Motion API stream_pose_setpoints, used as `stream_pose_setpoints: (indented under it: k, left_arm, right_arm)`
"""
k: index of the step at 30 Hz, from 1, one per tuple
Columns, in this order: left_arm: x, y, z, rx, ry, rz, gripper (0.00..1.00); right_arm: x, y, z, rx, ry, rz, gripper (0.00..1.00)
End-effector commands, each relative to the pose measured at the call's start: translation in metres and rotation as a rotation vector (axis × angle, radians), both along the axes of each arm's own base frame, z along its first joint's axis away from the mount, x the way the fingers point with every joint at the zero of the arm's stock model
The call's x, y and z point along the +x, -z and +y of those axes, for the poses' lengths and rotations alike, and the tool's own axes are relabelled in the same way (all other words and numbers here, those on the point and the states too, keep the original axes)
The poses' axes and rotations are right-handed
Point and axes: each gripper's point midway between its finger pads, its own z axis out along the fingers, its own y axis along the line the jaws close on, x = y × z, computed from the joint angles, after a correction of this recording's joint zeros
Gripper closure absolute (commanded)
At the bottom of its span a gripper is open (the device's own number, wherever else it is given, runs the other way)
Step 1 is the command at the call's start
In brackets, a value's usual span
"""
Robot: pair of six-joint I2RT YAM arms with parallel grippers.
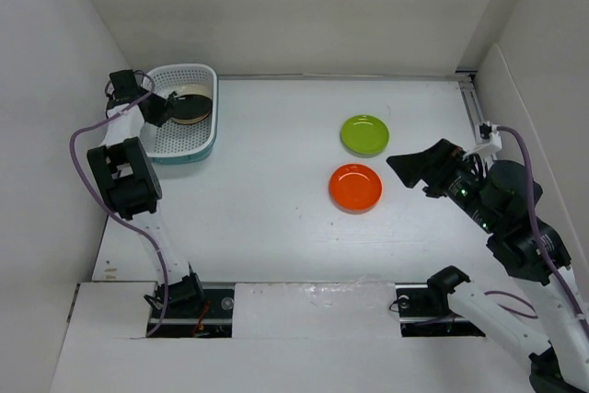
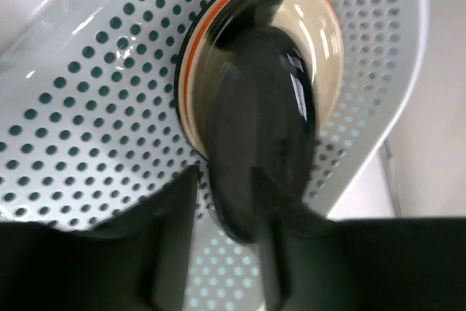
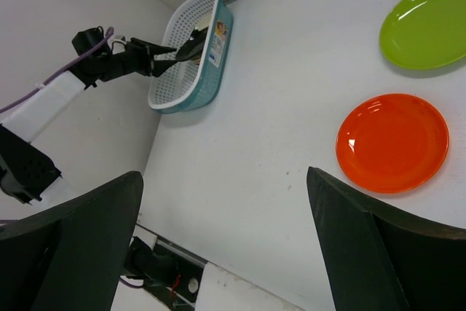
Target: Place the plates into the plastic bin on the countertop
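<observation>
Left pincer (image 2: 224, 183) on glossy black plate (image 2: 262, 129) over cream plate (image 2: 320, 34) in perforated bin (image 2: 87, 107)

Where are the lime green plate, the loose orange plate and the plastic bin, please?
lime green plate (image 1: 364, 134): top external view, centre of the dish.
orange plate (image 1: 355, 187): top external view, centre of the dish.
plastic bin (image 1: 184, 147): top external view, its near wall.

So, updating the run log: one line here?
left end effector: partly open by black plate at bin | right end effector: open | orange plate, green plate: countertop
</observation>
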Motion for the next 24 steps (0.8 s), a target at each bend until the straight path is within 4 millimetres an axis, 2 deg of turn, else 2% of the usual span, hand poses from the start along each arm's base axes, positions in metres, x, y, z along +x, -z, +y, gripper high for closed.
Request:
stream_pose_setpoints:
  k: [1,2,3,6,8,9,10,13,14,17,18,19,20,21,23,24]
  left_arm:
    - [0.016,-0.048,0.001,0.019,-0.001,-0.129,0.65]
    - [0.015,-0.054,0.001,0.023,-0.001,-0.141,0.55]
    - [0.015,-0.059,0.002,0.023,-0.015,-0.148,0.38]
    - [0.016,-0.090,0.003,0.038,-0.014,-0.195,0.17]
    - [0.013,-0.117,0.004,0.076,-0.008,-0.243,0.10]
    - [0.012,-0.131,-0.003,0.093,0.010,-0.275,0.06]
    - [0.007,-0.162,-0.009,0.131,0.018,-0.335,0.02]
    - [0.001,-0.201,-0.048,0.198,0.109,-0.424,0.00]
    - [-0.005,-0.220,-0.084,0.180,0.202,-0.473,0.00]
    - [-0.017,-0.234,-0.149,0.210,0.354,-0.508,0.00]
    - [-0.024,-0.233,-0.204,0.201,0.461,-0.520,0.00]
    - [-0.033,-0.219,-0.232,0.190,0.524,-0.502,0.00]
    - [-0.039,-0.215,-0.263,0.176,0.601,-0.522,0.00]
    - [-0.059,-0.191,-0.320,0.126,0.736,-0.497,0.00]
    - [-0.074,-0.165,-0.367,0.100,0.849,-0.480,0.00]
    - [-0.076,-0.143,-0.391,0.078,0.905,-0.468,0.00]
  right_arm:
    - [-0.004,-0.020,-0.003,0.034,0.000,-0.077,0.00]
    - [-0.008,-0.023,-0.005,0.041,0.000,-0.089,0.00]
    - [-0.009,-0.025,-0.007,0.044,0.011,-0.097,0.00]
    - [-0.009,-0.025,-0.007,0.044,0.011,-0.097,0.00]
    - [-0.007,-0.025,-0.004,0.046,-0.003,-0.098,0.00]
    - [-0.007,-0.025,-0.004,0.046,-0.003,-0.098,0.00]
    - [-0.009,-0.025,-0.002,0.047,-0.015,-0.098,0.00]
    - [-0.007,-0.024,-0.002,0.048,-0.015,-0.099,0.00]
    - [-0.007,-0.024,-0.002,0.048,-0.015,-0.099,0.00]
    - [-0.007,-0.032,-0.008,0.052,0.018,-0.114,0.00]
    - [-0.006,-0.032,-0.012,0.047,0.043,-0.110,0.00]
    - [-0.008,-0.034,-0.016,0.043,0.055,-0.106,0.00]
    - [-0.006,-0.033,-0.017,0.029,0.063,-0.102,0.00]
    - [-0.006,-0.032,-0.021,0.020,0.081,-0.091,0.00]
    - [-0.007,-0.033,-0.025,0.016,0.099,-0.087,0.00]
    - [-0.008,-0.037,-0.026,0.021,0.100,-0.095,0.00]
